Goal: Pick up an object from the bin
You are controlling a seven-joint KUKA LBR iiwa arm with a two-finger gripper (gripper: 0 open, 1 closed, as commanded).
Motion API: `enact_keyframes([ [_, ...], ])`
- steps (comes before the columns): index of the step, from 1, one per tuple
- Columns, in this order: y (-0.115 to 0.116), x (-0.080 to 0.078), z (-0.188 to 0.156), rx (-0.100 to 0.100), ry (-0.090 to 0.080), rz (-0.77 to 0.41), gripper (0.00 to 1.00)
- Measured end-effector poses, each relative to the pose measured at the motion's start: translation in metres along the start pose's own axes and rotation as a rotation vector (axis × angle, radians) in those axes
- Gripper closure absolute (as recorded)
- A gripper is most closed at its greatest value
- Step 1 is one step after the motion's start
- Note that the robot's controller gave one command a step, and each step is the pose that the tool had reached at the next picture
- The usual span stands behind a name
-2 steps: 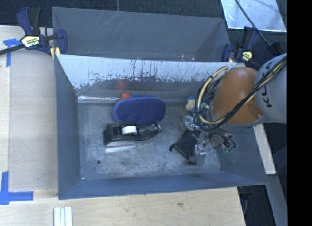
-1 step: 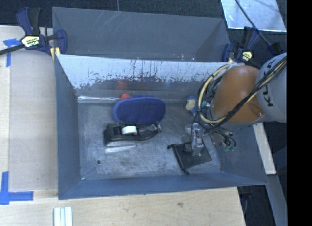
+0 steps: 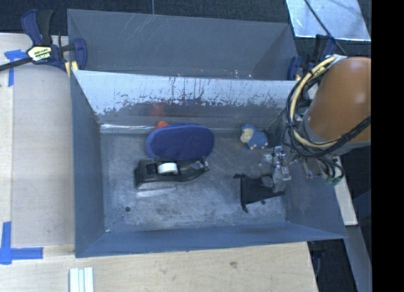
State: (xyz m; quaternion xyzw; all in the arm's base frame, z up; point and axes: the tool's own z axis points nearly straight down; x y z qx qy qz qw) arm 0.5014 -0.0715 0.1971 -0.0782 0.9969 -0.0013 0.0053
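Observation:
My gripper (image 3: 276,169) hangs low at the right side of the bin, its metal fingers just above the upper right corner of a flat black piece (image 3: 257,192) that lies on the bin floor. Whether anything sits between the fingers I cannot make out. A small yellow and blue toy (image 3: 251,136) lies a little behind and to the left of the gripper, near the back wall.
A black tape dispenser (image 3: 169,171) with a white roll lies in the middle left of the floor. A blue oval pad (image 3: 180,141) rests just behind it, with a small orange thing (image 3: 163,123) at its back edge. The arm's orange cover and cables fill the right rim.

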Motion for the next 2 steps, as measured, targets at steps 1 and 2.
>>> enact_keyframes([
  [1,-0.018,-0.001,-0.152,0.0,-0.001,-0.328,1.0],
  [2,0.0,-0.005,-0.155,-0.004,0.002,-0.641,1.0],
])
